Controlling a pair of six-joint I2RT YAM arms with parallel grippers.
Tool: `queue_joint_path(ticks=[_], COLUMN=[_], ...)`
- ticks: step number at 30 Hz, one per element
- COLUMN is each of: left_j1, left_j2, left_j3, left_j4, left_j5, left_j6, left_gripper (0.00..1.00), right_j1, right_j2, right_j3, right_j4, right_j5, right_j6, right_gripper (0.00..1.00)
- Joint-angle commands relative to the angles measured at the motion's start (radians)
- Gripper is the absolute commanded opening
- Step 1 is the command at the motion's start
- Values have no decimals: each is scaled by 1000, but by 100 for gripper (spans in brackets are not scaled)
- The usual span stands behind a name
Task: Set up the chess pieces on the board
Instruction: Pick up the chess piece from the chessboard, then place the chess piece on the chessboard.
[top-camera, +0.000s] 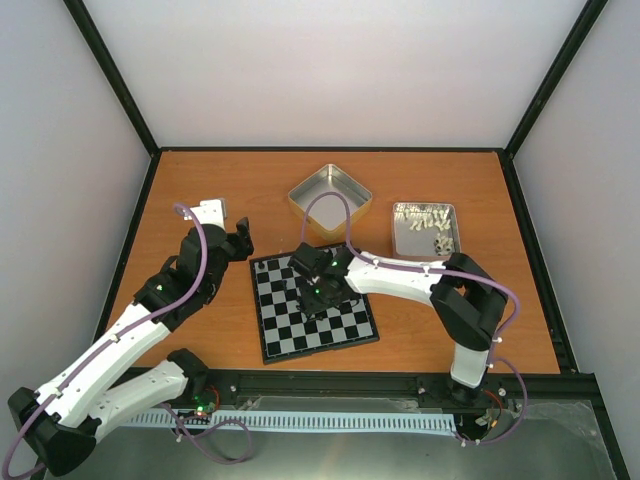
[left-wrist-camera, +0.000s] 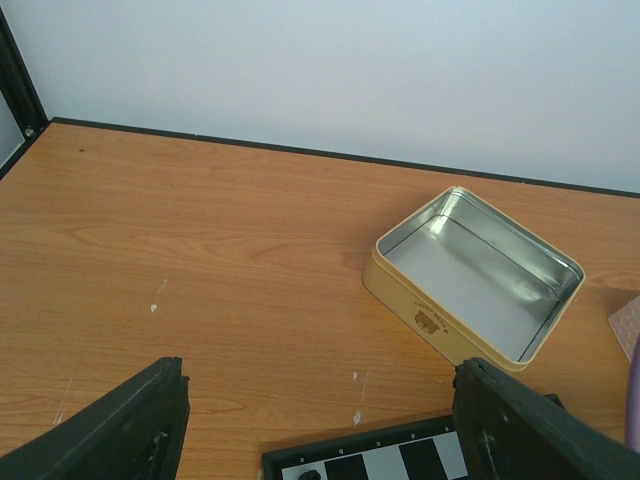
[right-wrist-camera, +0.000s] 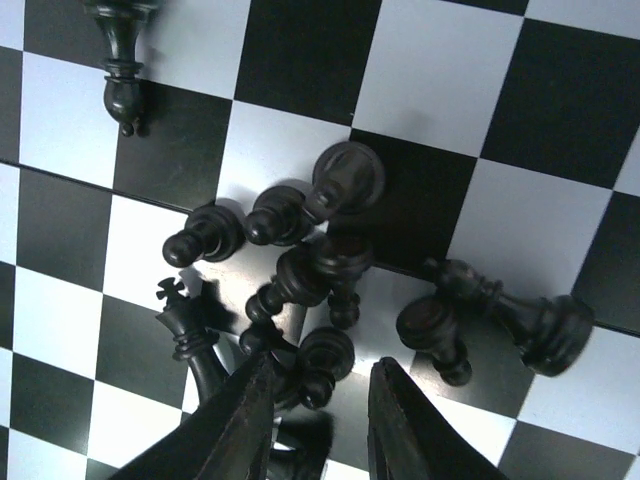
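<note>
- Chess pieces (right-wrist-camera: 320, 265): small black figures, mostly standing, bunched on a few squares near the middle of the board (top-camera: 283, 335); not yet lined up in starting rows.
- Within the heap: a king (right-wrist-camera: 185, 325) with a cross on top at the left edge, several pawns touching one another, and a bigger piece (right-wrist-camera: 530, 325) tipped over on the right. One more toppled piece (right-wrist-camera: 125, 60) lies apart toward the upper left of the right wrist view.
- Right pincer (right-wrist-camera: 325, 375): hangs directly over the near edge of the heap, fingers parted by a narrow gap, clamped on nothing as far as can be seen.
- Relation that matters: an upright pawn (right-wrist-camera: 322, 358) stands right at the mouth of that gap, just ahead of the fingertips. Seems to point its long axis roughly along the fingers, so probably calls for closing across its slim waist. Touches its neighbours, so could drag them along.
- Left pincer (left-wrist-camera: 320, 400): released, spread wide, holding nothing. Sits over the tabletop (left-wrist-camera: 200, 250) just off the board's far left corner, apart from the heap. Leaves the right arm clearly the nearer one.
- Open tin (left-wrist-camera: 430, 320): yellowish outside, bright metal inside, stands beyond the board's far edge.
- Second tin (top-camera: 396, 232): holds pale pieces (top-camera: 432, 225), off to the right of the first.
- Writing: none readable; only a small emblem on the yellowish tin's wall, too small to make out.
</note>
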Motion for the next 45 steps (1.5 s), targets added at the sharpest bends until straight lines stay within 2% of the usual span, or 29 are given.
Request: queue_joint_path(ticks=[1,18,26,31,45], left_j1=[8,8,8,8,8], left_j2=[-14,-12,-12,-13,-11], left_j3=[4,4,4,4,4], left_j4=[11,11,13,15,16], left_j5=[-11,-14,-13,-11,-12], left_j6=[8,10,11,12,14], left_gripper=[73,73,73,73,73], right_j1=[15,16,12,-32,-191], right_j2=[33,32,-33,-58,29], right_j3=[40,55,69,69,107], right_j4=[-5,-9,-6,6,45], right_j5=[7,74,189,245,197], right_j6=[-2,35,50,64,40], right_gripper=[27,9,7,7,7])
